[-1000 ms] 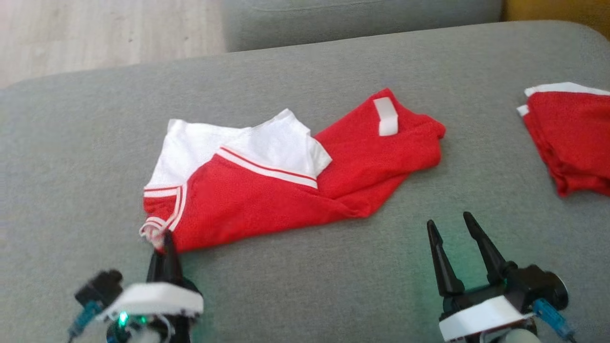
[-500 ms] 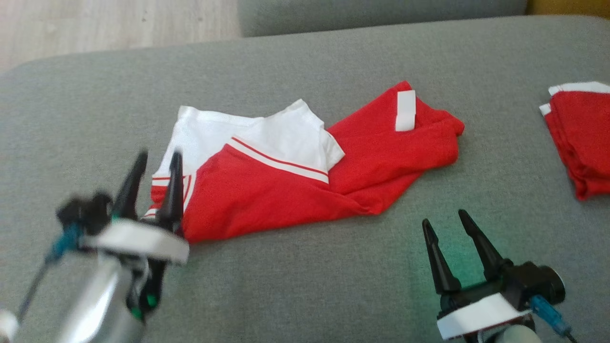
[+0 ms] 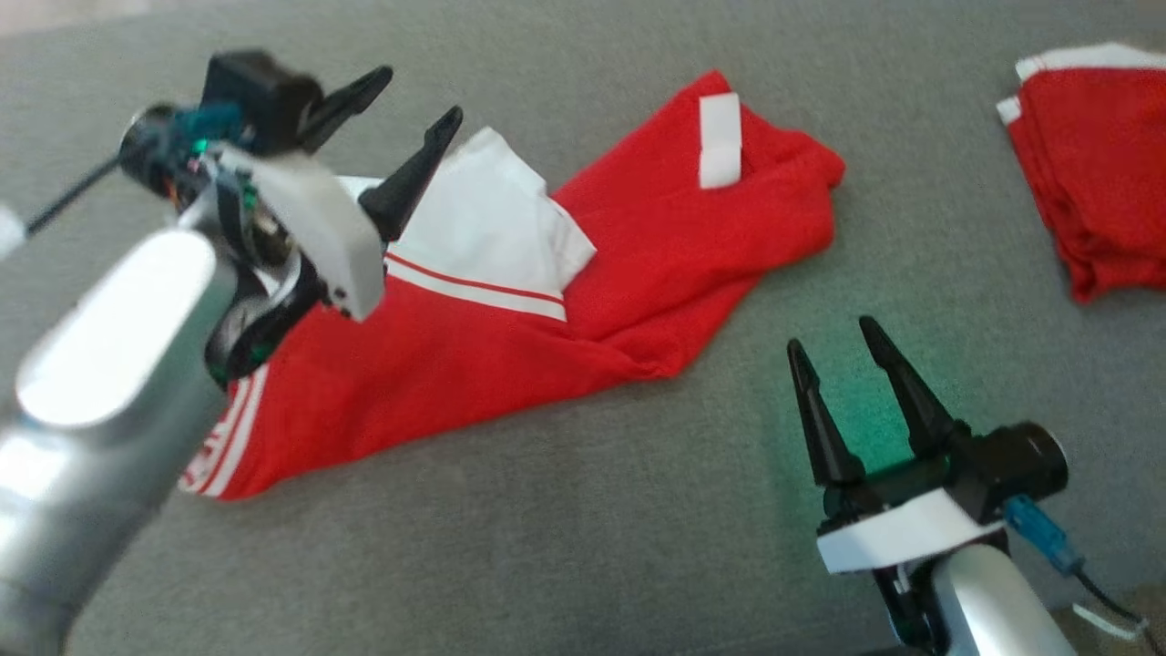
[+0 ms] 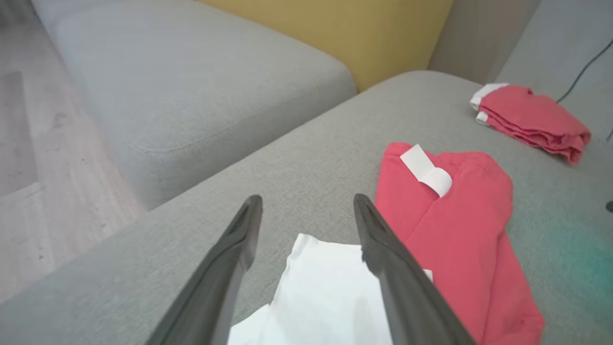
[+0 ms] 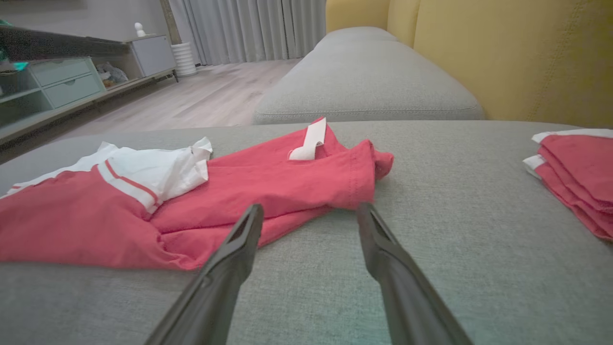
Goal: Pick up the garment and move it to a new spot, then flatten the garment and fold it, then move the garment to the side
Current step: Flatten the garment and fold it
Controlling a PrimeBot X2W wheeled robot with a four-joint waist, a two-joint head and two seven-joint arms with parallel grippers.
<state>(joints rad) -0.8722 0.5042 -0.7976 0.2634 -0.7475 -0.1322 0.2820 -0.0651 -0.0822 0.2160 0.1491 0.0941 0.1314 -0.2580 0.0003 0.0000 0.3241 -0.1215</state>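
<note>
Your grey cushion (image 3: 583,547) carries the red-and-white garment (image 3: 437,364) crumpled across its middle, with a folded red pile (image 3: 1093,182) by the right edge. Your left gripper (image 3: 420,93) hovers over the garment's white part and your right gripper (image 3: 830,333) sits near the front edge, both with jaws spread and empty.

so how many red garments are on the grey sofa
2: a crumpled red and white fabric garment in the middle of the grey sofa cushion, and a folded red fabric pile at the right, maybe hiding more.
</note>
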